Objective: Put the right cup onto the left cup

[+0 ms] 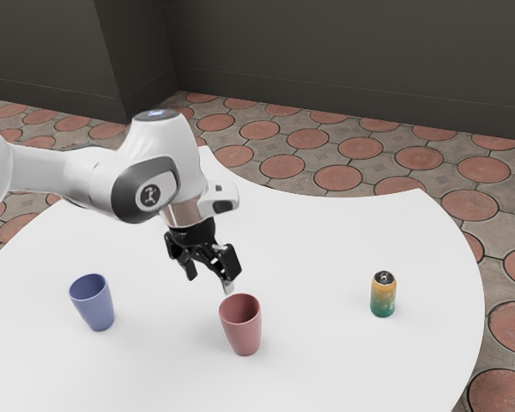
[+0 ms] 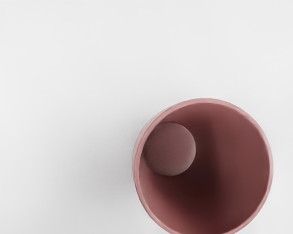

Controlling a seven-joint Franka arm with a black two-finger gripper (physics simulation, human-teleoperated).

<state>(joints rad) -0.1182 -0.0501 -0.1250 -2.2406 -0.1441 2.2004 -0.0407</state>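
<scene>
Exterior view: black two-finger gripper, spread apart, angled downward over white table, near red cup. Wrist view: cup interior from above.

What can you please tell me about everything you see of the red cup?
The red cup is a muted, pinkish red, with a round open rim, a smooth wall narrowing downward and a flat round base inside. No handle is in sight; it looks like plain plastic or ceramic. It is empty and stands upright on the white table, between the blue cup and the can in the exterior view. The open gripper is close to its rim; contact there is unclear.
</scene>
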